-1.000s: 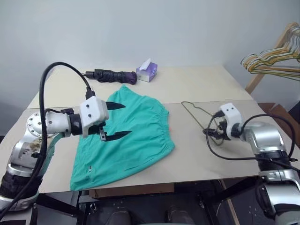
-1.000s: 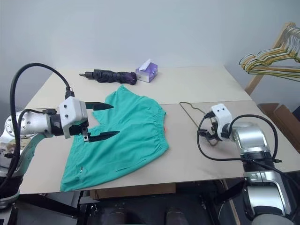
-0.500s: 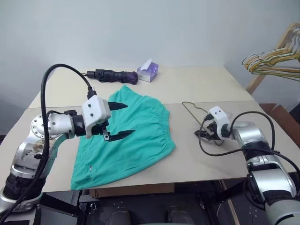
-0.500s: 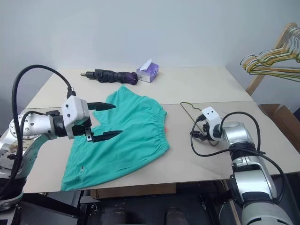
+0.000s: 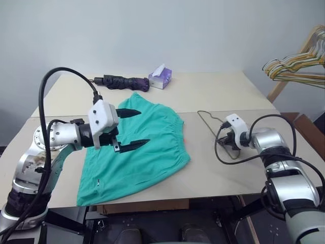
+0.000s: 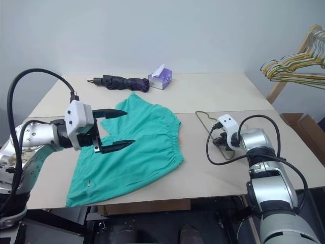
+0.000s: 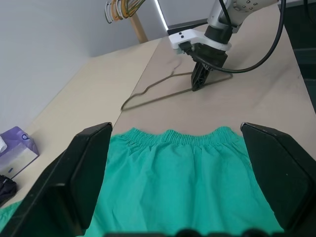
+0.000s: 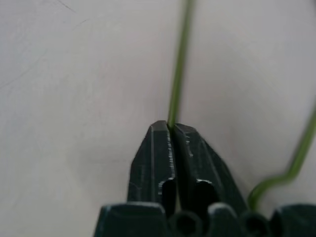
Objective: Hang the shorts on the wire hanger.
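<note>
A purple tissue box (image 5: 160, 78), with a white tissue standing up from its top, is set near the far edge of the beige surface (image 5: 213, 91). A dark purple folded umbrella (image 5: 121, 81) is laid flat just beside the box, its handle pointed away from it. Well apart from the box, beyond the surface's corner, a bundle of yellow, green and pink hangers (image 5: 294, 65) is hung on a wooden rack (image 5: 289, 66).

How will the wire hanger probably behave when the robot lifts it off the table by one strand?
The wire hanger looks thin, so it is probably light and may flex. The right gripper has its jaws shut on a single strand, so the hanger could swivel or slip in that narrow grip. It lies flat on the table, and its open triangle seems unlikely to roll.
</note>
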